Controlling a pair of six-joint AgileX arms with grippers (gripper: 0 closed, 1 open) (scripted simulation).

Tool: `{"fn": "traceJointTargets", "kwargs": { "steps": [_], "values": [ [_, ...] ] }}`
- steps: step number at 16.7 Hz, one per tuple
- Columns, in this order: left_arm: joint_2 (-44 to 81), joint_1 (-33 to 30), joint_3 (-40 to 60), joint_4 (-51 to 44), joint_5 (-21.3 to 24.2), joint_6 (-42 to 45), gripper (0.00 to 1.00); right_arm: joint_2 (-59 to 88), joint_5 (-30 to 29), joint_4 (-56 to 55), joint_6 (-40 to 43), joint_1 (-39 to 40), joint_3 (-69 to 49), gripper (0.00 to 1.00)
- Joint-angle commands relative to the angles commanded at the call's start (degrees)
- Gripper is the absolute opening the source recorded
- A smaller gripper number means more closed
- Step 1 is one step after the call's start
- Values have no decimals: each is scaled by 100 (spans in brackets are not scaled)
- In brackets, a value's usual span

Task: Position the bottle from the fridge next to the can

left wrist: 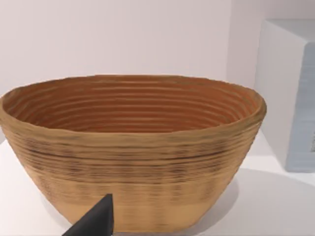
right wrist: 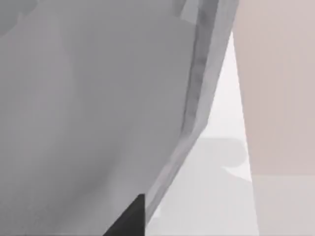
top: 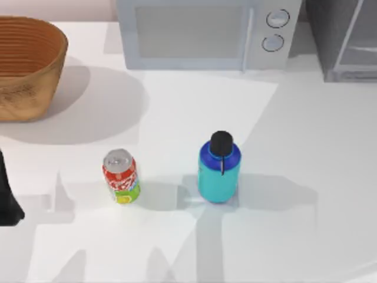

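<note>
**Teal bottle upright on the surface to the right of the red can, both arms withdrawn**

Left pincer (left wrist: pixel 96 221): one dark fingertip shows at the edge of the left wrist view, in front of the woven basket (left wrist: pixel 133 152); whether the pincer is open or closed cannot be told. In the top view a dark part of the left arm (top: pixel 7 197) sits at the left edge of the white surface (top: pixel 306 236), well apart from the can.

Right pincer (right wrist: pixel 129 219): a single dark fingertip shows in the right wrist view, close against the grey fridge (right wrist: pixel 88 108) and its pale door frame; its state cannot be told.

The bottle (top: pixel 219 170) stands upright near the middle of the surface, black cap on top, thin side loop facing the viewer. The can (top: pixel 121 176) stands upright to its left, near but not touching, with a clear strip of surface between them.

At the back, the silver microwave (top: pixel 206 34) with two round knobs stands behind both; the fridge (top: pixel 344 38) occupies the far right corner, and the basket (top: pixel 29 65) the far left.
</note>
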State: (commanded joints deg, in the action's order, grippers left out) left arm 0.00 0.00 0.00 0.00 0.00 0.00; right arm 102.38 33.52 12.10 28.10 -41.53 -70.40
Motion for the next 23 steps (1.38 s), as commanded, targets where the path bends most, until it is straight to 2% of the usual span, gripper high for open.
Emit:
{"fn": "traceJointTargets", "kwargs": {
  "steps": [7,10,12,18,23],
  "values": [
    [0,0,0,0,0,0,100,-605,-2151,-1028,-1856,2901,911,100],
    [0,0,0,0,0,0,100,-863,-2872,-1389,-2484,3733,1226,100],
    [0,0,0,0,0,0,100,-963,-3114,-1519,-2703,3979,1335,100],
    [0,0,0,0,0,0,100,-936,-3176,-1515,-2702,3914,1353,100],
    [0,0,0,0,0,0,100,-255,-3174,-1374,-2736,3911,509,100]
  ]
}}
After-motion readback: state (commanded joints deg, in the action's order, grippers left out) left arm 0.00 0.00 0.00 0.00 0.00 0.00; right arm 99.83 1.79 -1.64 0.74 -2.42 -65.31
